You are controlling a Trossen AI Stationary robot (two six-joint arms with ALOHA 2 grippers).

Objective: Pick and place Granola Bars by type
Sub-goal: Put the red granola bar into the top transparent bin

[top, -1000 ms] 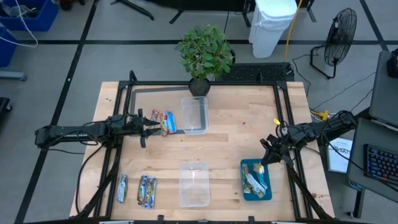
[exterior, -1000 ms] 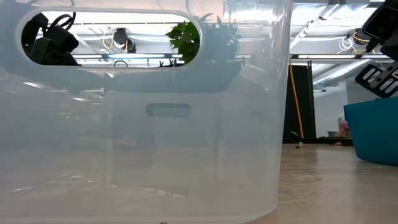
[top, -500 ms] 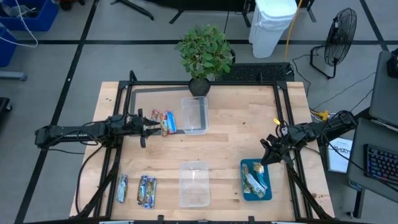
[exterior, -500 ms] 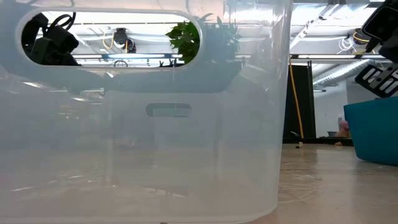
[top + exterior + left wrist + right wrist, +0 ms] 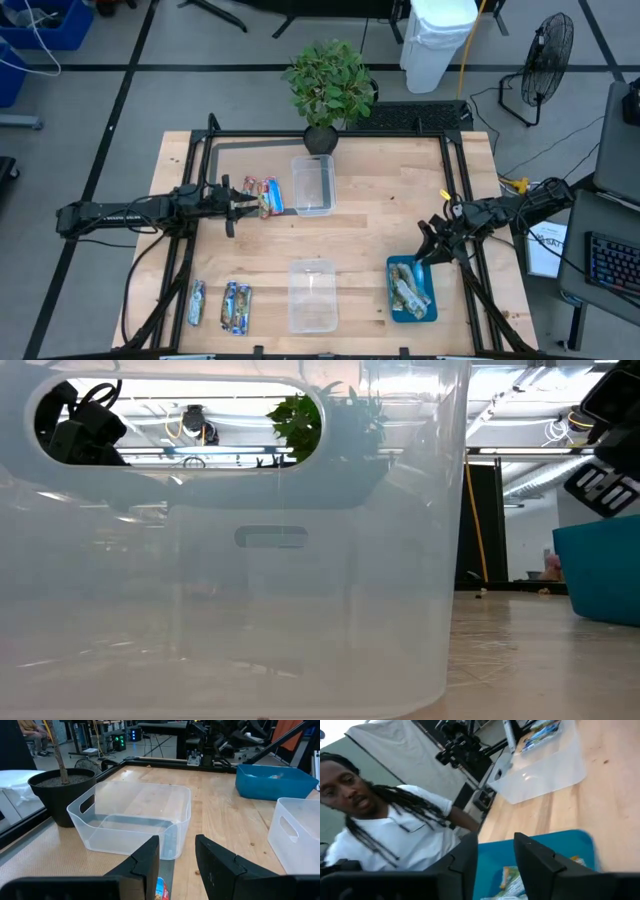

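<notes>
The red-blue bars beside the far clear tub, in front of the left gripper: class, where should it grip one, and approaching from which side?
Probably across the narrow width at mid-length of a red-blue bar, coming down from above. They lie flat on the table, so only the top is free. The far clear tub crowds one side; the open left gripper is on the other.

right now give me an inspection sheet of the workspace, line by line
surface: wooden table with a black frame along its edges
job's things: three Granola Bars beside the far tub; three more bars near the front left edge; several in the teal tray
clutter: near tub, no bars seen inside either tub; potted plant at the far edge
hands: left hand open, at the three bars by the far tub; right hand open, above the tray's far end
cables: yellow cable and black fan lead on the floor behind
surroundings: fan, white bin, a person in a white shirt near the table
</notes>
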